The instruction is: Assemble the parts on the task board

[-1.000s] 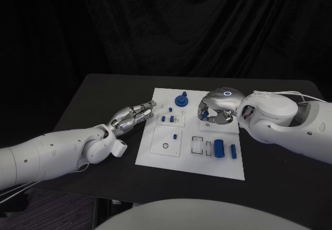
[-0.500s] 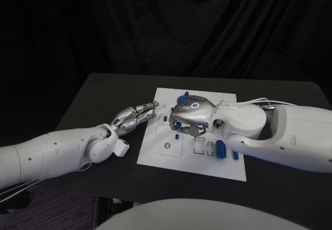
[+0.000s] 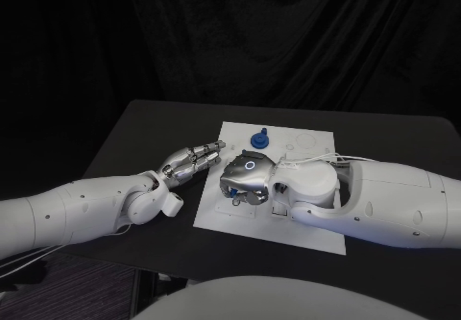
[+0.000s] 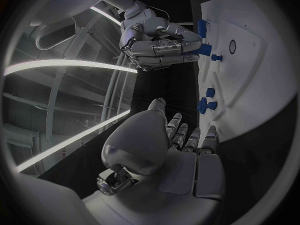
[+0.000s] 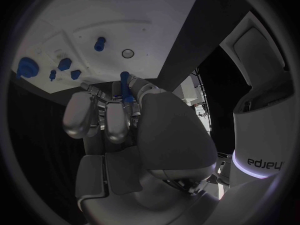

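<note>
The right hand (image 5: 119,120) pinches a slim blue peg (image 5: 125,87) between its fingertips, the peg's free end pointing at the white board (image 5: 156,25). In the head view that hand (image 3: 245,179) hangs over the board's (image 3: 308,233) left half, covering the square module under it. Just ahead of the peg, in the right wrist view, lies a small round hole (image 5: 128,53), with a short blue pin (image 5: 99,43) standing beyond it; my guess is that the hole is the target, though I cannot be sure from these pictures.

To seat it well, the peg wants bringing straight over the hole with its axis square to the board, then lowering slowly. It is held near its upper end, so a sideways push could tilt it in the fingers; a light, steady grip and a small wiggle on contact should help. Release should wait until the peg stands by itself.

Further off, a blue knob (image 3: 259,140) stands near the board's far edge, and small blue parts (image 5: 64,64) sit close by it. The left hand (image 3: 190,162) holds nothing, fingers stretched out side by side, near the board's left edge; it is held well above the board, not touching it. It is near enough to steady the board if the peg binds.
</note>
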Action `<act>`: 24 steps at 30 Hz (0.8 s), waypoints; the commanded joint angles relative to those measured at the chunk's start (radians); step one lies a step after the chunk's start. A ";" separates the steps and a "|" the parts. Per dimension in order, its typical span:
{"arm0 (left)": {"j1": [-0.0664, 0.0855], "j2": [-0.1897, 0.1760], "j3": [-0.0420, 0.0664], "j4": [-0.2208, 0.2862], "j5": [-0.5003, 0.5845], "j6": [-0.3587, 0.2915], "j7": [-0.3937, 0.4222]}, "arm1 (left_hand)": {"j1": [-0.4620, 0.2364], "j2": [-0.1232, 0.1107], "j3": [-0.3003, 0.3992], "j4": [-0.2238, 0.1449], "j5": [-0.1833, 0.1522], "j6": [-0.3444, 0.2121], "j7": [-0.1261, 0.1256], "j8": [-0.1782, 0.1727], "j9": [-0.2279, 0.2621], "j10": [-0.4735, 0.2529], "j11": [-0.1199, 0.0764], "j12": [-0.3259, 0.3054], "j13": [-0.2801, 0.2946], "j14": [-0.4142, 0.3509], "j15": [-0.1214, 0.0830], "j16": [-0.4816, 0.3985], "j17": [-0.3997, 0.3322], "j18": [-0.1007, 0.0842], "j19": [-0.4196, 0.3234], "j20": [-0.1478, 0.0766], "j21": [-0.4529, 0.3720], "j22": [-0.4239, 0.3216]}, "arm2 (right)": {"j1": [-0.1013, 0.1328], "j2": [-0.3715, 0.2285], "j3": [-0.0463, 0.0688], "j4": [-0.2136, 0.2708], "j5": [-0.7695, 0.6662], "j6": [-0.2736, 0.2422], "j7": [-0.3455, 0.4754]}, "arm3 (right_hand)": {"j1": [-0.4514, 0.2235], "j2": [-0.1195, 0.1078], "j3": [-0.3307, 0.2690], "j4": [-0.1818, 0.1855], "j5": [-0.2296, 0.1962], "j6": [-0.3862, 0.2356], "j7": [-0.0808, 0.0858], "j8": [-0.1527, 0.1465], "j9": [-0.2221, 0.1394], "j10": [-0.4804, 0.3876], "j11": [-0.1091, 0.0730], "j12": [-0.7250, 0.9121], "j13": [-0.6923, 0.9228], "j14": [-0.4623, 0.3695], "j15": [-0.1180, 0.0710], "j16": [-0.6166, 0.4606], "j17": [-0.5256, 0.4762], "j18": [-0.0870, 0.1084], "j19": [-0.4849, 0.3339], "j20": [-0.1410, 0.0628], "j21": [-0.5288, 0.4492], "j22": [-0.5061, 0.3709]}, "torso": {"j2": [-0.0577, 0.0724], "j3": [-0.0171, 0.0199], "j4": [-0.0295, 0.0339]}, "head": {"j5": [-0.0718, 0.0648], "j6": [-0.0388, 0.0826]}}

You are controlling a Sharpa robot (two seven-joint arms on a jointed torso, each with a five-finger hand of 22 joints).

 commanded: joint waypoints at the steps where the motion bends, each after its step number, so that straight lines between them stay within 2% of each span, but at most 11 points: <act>1: -0.001 0.001 0.001 0.002 0.006 0.008 0.074 | 0.003 0.003 0.002 0.000 0.005 0.002 -0.006 0.003 0.000 0.002 0.009 0.004 0.001 0.000 0.004 -0.004 -0.002 0.005 0.000 0.006 0.004 0.000 | -0.015 0.006 0.001 -0.015 -0.021 0.027 0.011 | -0.005 -0.005 0.003 -0.004 -0.001 -0.007 -0.002 -0.006 0.001 0.011 -0.013 -0.005 0.000 0.005 0.005 -0.005 -0.001 -0.008 -0.005 -0.002 -0.004 0.148 | 0.001 0.0003 -0.0003 | 0.001 0.000; 13: -0.001 0.004 0.001 0.000 0.006 0.011 0.072 | 0.003 0.006 0.004 0.000 0.007 0.003 -0.005 0.003 0.000 0.001 0.009 0.004 0.001 0.000 0.004 -0.004 -0.002 0.006 0.000 0.006 0.004 0.001 | -0.048 0.017 0.001 -0.050 -0.021 0.032 0.015 | -0.005 -0.006 0.004 -0.005 -0.004 -0.010 0.000 -0.008 0.002 0.011 -0.012 -0.007 0.000 0.003 0.004 -0.007 -0.003 -0.007 -0.007 -0.001 -0.006 0.147 | 0.000 0.0003 -0.0023 | -0.001 0.000; 24: -0.001 0.008 0.001 -0.003 0.006 0.015 0.070 | 0.004 0.008 0.005 0.000 0.008 0.002 -0.005 0.003 0.000 0.001 0.009 0.004 0.001 0.000 0.004 -0.004 -0.002 0.006 0.001 0.006 0.005 0.001 | -0.059 0.022 0.001 -0.067 -0.021 0.028 0.018 | -0.006 -0.007 0.004 -0.006 -0.009 -0.013 0.001 -0.011 0.003 0.012 -0.011 -0.007 0.001 0.002 0.003 -0.010 -0.006 -0.006 -0.008 -0.002 -0.008 0.147 | 0.001 0.0009 -0.0027 | -0.001 0.000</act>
